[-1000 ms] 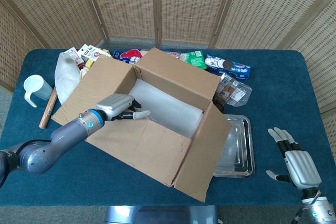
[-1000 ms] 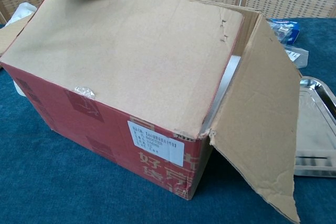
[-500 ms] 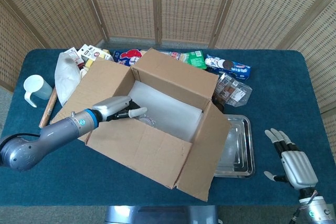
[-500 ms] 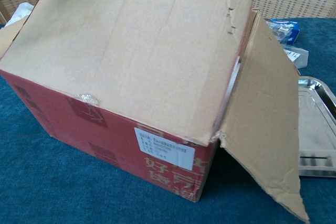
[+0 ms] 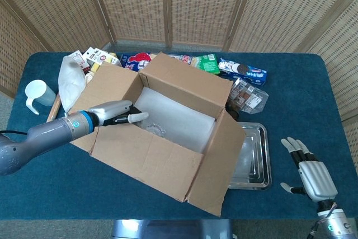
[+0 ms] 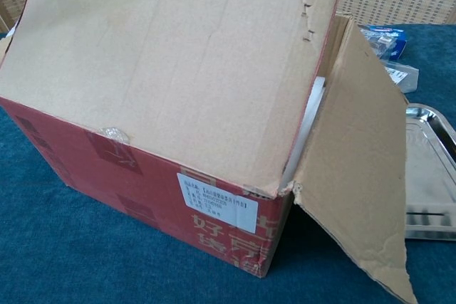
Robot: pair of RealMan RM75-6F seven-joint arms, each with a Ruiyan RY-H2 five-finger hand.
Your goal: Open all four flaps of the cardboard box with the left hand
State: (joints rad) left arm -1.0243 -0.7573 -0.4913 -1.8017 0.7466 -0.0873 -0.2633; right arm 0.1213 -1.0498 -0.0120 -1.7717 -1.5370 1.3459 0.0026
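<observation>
Cardboard box [image 5: 168, 121]: mid-tabletop [image 5: 291, 82], three flaps folded back, the near one still leaning over the opening, pale liner visible inside.
Near flap [image 6: 171, 69]: slants up over the opening rather than hanging down; may spring back inward.
Left hand [image 5: 114, 113]: over the left rim, fingers loosely extended into the opening, holding nothing.
Right hand [image 5: 310, 172]: idle at the near right, fingers spread, holding nothing.
Steel tray [image 5: 257, 160]: just beside the box.
Risk: dragging a finger on the left flap [image 5: 98, 96] could shift the light box against the tray.
</observation>
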